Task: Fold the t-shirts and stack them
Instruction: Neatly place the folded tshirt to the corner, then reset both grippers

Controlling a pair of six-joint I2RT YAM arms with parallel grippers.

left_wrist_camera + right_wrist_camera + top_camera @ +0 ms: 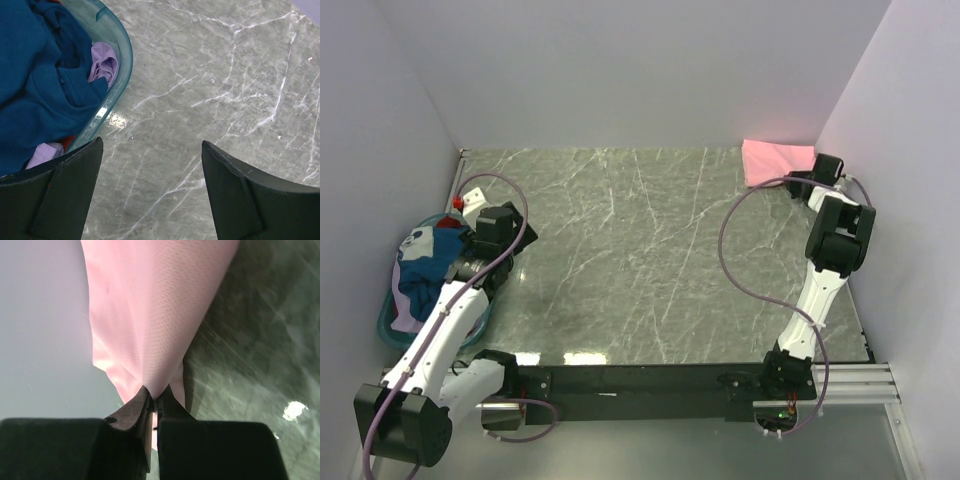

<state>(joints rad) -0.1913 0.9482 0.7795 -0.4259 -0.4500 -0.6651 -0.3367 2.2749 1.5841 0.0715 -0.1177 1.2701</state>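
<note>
A folded light pink t-shirt (777,158) lies in the far right corner of the table, against the back wall. My right gripper (156,399) is shut on the pink t-shirt's (155,315) near edge, and the cloth runs up taut from the pinched tips. In the top view that gripper (798,180) sits just right of the shirt's near corner. At the left, blue, white, red and purple t-shirts (425,262) are bunched in a teal basket (386,322). My left gripper (152,147) stands open over bare marble right beside the basket (117,80), nothing between its fingers.
A small white object with a red part (467,201) lies near the far left wall, behind the basket. White walls close in the table on the left, back and right. A purple cable loops off each arm over the marble top (640,260).
</note>
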